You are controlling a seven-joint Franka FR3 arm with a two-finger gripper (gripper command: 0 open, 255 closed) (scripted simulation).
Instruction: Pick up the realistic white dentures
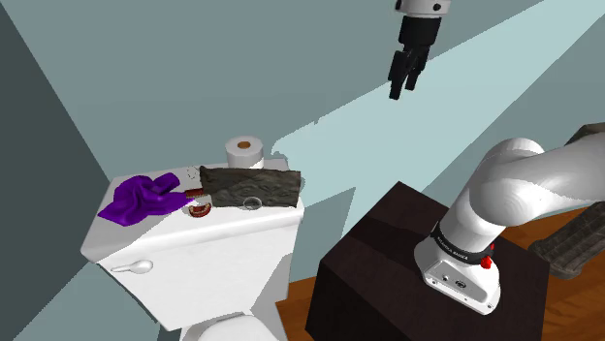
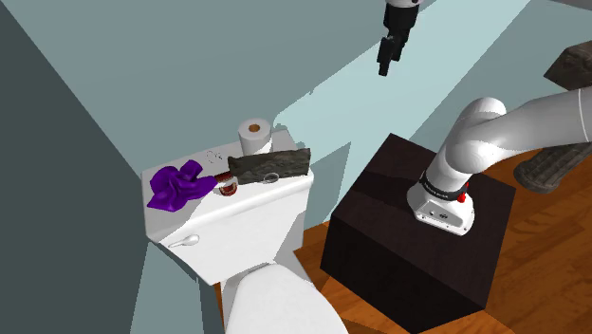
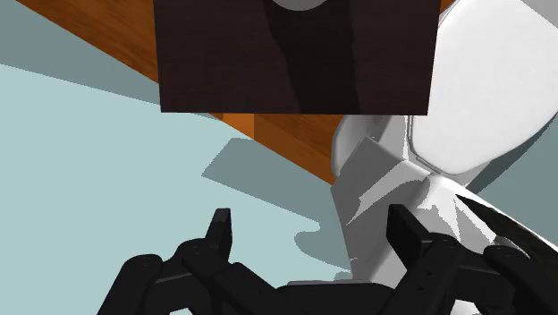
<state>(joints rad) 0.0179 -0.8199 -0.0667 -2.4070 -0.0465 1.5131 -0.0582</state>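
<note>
The dentures [image 1: 199,206] are a small white and reddish piece lying on the white toilet tank lid [image 1: 242,225], between a purple cloth [image 1: 143,197] and a dark rough block [image 1: 250,186]. In the second exterior view the dentures [image 2: 228,186] sit in the same spot on the lid [image 2: 256,197]. My black gripper [image 1: 402,89] hangs high in the air, far above and toward the shoulder view's right of the tank, also seen as the gripper [image 2: 384,66]. In the wrist view the gripper [image 3: 310,224] is open, its fingers apart with nothing between them.
A toilet paper roll [image 1: 244,151] stands behind the block, and a small clear ring [image 1: 252,202] lies in front of it. The dark stand [image 1: 417,262] sits right of the toilet on a wooden floor [image 2: 541,275]. The toilet bowl [image 3: 483,98] lies below and to one side of the hand.
</note>
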